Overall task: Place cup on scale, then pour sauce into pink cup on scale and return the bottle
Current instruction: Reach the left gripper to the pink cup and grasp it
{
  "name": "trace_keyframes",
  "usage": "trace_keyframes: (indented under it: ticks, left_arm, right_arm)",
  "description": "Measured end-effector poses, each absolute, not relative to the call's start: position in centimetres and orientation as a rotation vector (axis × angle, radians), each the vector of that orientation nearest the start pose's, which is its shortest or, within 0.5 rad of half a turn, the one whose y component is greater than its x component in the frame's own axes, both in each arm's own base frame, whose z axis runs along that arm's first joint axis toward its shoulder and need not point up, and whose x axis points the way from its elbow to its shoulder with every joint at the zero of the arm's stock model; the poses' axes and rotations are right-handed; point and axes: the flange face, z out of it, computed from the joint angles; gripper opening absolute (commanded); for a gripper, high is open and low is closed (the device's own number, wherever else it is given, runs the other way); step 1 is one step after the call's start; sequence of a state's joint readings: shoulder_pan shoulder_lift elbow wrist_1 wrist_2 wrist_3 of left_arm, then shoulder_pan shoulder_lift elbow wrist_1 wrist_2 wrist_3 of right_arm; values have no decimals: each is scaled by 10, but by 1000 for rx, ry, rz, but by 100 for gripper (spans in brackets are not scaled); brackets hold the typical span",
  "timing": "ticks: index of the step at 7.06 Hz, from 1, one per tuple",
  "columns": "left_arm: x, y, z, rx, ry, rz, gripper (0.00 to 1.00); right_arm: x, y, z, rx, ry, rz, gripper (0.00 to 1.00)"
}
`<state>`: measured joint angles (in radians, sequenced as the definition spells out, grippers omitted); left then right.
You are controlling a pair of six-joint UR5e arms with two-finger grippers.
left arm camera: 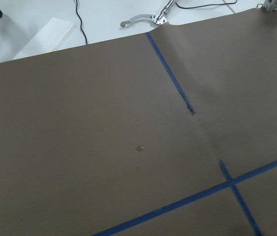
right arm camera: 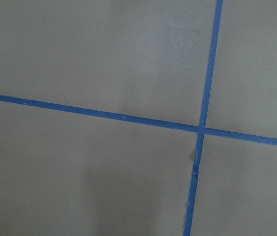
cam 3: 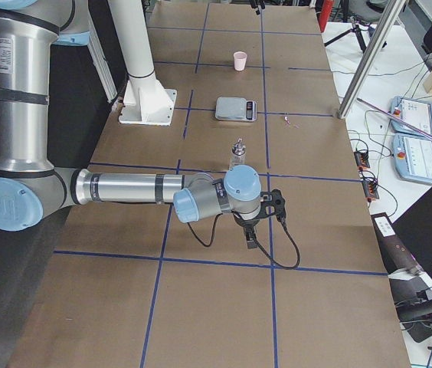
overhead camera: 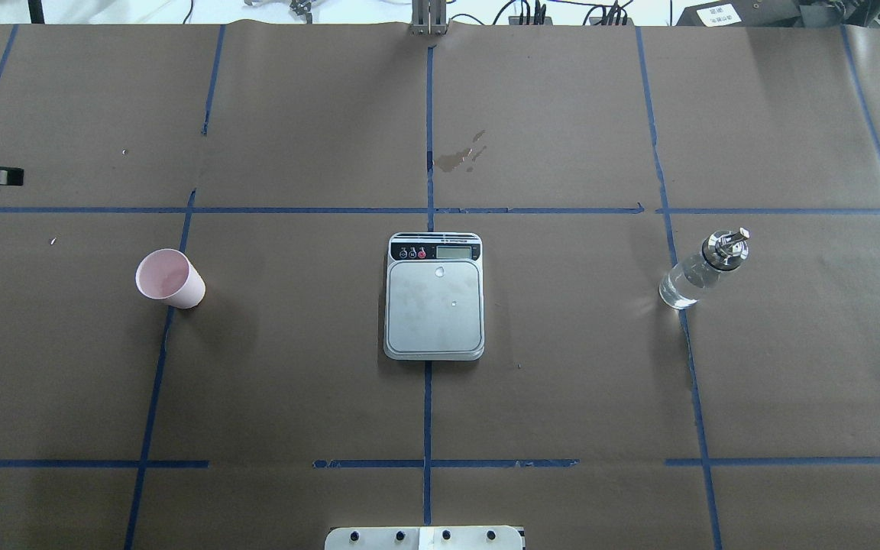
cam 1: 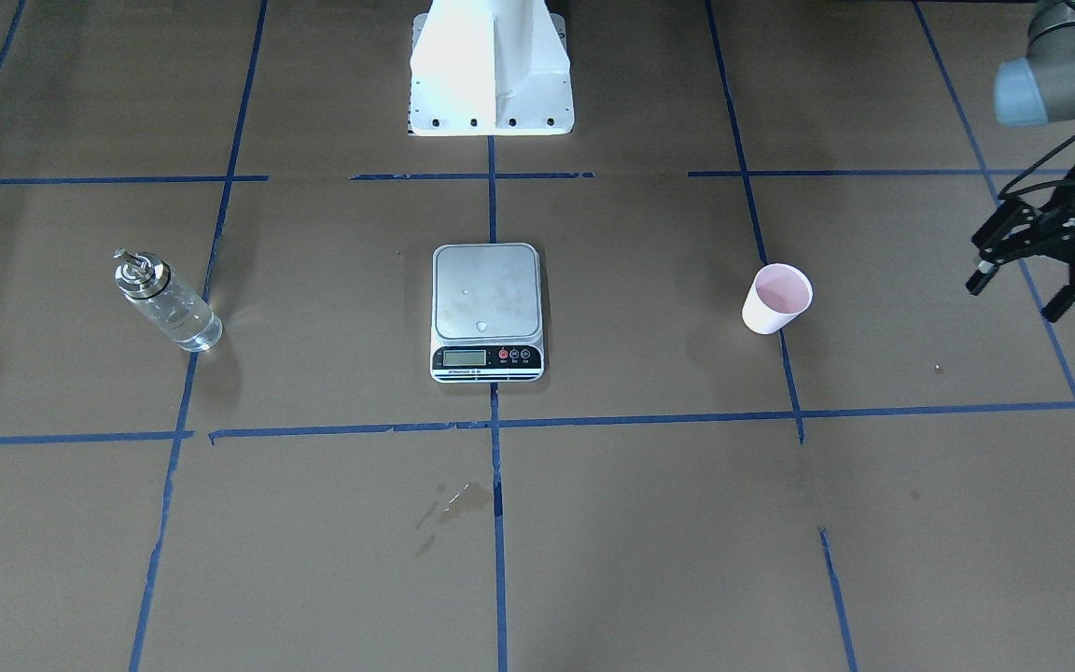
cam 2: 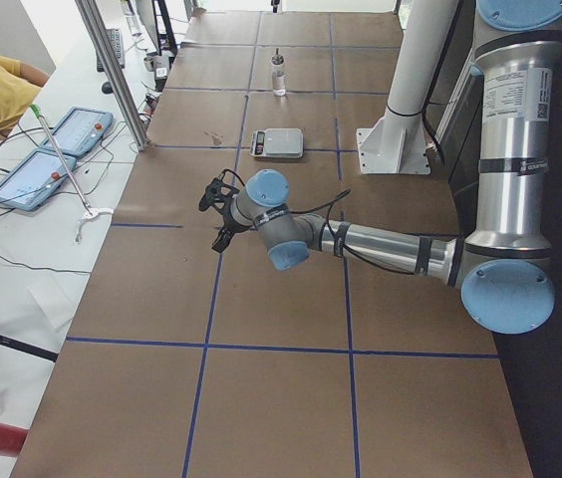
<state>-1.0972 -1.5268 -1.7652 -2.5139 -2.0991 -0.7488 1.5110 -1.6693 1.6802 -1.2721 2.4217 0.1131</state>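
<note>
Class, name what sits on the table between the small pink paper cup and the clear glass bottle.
A flat steel-topped kitchen scale, touching neither; the overhead view shows it plainly.

Tabletop covered in brown paper, blue tape grid on it. Damp stain at 12 o'clock from overhead centre. White bench at 9 o'clock in the left side view: two blue-rimmed pendants, cables, slanted aluminium post. Bright, even light.
</note>
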Motion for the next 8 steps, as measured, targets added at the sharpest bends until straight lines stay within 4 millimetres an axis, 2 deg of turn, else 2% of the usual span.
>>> trace_keyframes:
  ticks: [2,3,4,5,7,8]
  left_arm:
    - [223,-444,454,526,1042,-19,96]
    - [251,-430,446,489,1033,-44,88]
    - [270,-421,443,463,1011,-58,78]
    - [281,-416,447,448,978,-69,74]
    - [290,-416,458,437,939,-79,68]
    - [293,-415,459,434,935,-77,68]
  right_arm:
    - [31,-467,614,215,-865,-81,100]
    - [31,-467,615,214,-864,-80,100]
    - [31,-467,615,213,-863,-80,100]
    - [31,-467,616,212,-863,-79,100]
    - [31,-466,616,211,-864,-79,100]
    - [31,-466,617,209,-864,-78,100]
